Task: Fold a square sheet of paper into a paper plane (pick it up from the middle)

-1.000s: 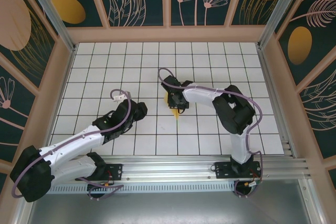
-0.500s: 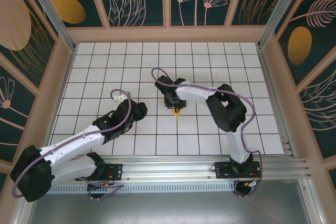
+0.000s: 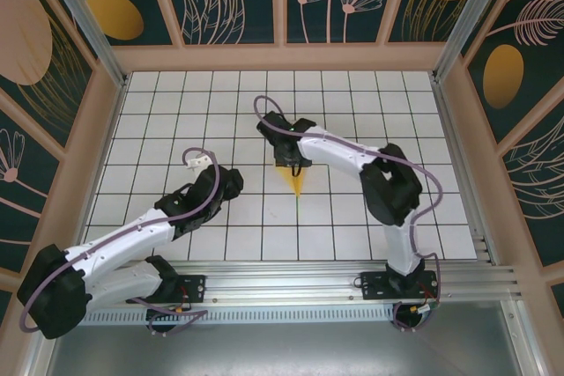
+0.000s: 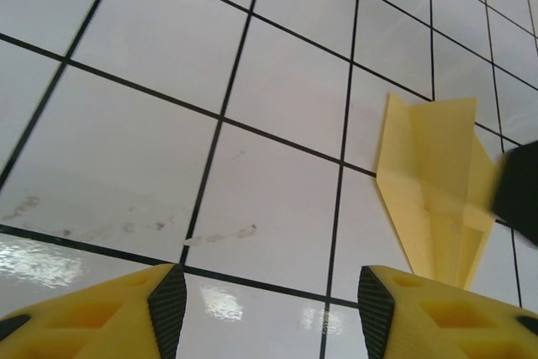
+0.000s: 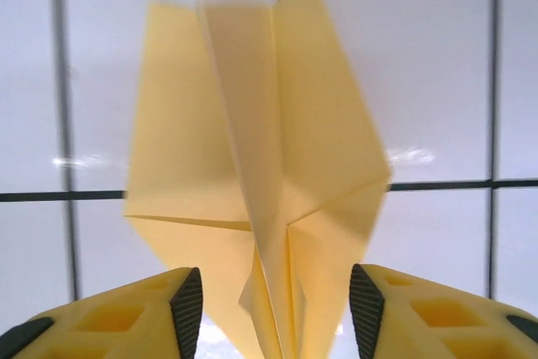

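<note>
The square sheet of paper is folded into a pale-yellow paper plane (image 3: pixel 297 181) that lies on the white grid near the table's middle, its point toward the near edge. My right gripper (image 3: pixel 295 165) hangs just above it, open. In the right wrist view the plane's (image 5: pixel 252 149) middle fold stands between the two pads, with a gap on each side of it. My left gripper (image 3: pixel 236 184) rests low over the tiles about a tile and a half left of the plane, open with nothing between its fingers (image 4: pixel 168 304). The plane (image 4: pixel 433 182) lies ahead of it to the right.
Wooden walls (image 3: pixel 282 57) fence the grid table (image 3: pixel 176 112) on three sides. An aluminium rail (image 3: pixel 291 281) runs along the near edge by the arm bases. The right gripper's dark body (image 4: pixel 519 195) overlaps the plane's right side in the left wrist view.
My right gripper has opened and let go of the plane, and shifted a little toward the far side. More of the plane now shows flat on the tiles. The left arm has moved slightly.
</note>
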Robot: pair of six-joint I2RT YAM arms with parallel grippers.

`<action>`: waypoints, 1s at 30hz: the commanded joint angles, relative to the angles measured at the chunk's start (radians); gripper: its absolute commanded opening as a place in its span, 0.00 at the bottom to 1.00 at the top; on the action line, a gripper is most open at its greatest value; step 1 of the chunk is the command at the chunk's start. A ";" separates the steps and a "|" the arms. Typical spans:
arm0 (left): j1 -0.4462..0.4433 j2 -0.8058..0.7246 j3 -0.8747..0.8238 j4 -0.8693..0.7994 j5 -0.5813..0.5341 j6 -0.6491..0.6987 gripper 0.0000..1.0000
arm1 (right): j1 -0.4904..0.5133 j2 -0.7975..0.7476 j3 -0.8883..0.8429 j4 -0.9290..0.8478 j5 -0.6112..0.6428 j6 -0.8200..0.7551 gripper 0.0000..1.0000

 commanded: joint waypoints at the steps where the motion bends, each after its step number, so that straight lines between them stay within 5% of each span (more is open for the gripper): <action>1: 0.012 -0.028 0.024 -0.046 -0.087 0.033 0.59 | 0.003 -0.187 -0.037 0.011 0.138 -0.011 0.54; 7: 0.058 -0.069 0.020 -0.049 -0.234 0.117 0.70 | -0.029 -0.523 -0.304 0.200 0.500 -0.075 0.62; 14: 0.252 -0.115 -0.046 0.125 -0.291 0.288 0.99 | -0.401 -0.692 -0.666 0.485 0.546 -0.208 0.76; 21: 0.491 0.047 -0.037 0.225 -0.295 0.336 0.99 | -0.695 -0.647 -0.955 0.941 0.186 -0.397 0.78; 25: 0.528 0.101 -0.085 0.373 -0.318 0.443 0.99 | -0.722 -0.583 -0.995 1.102 0.084 -0.487 0.78; 30: 0.598 0.143 -0.098 0.488 -0.248 0.607 0.99 | -0.762 -0.564 -1.174 1.507 0.012 -0.566 0.78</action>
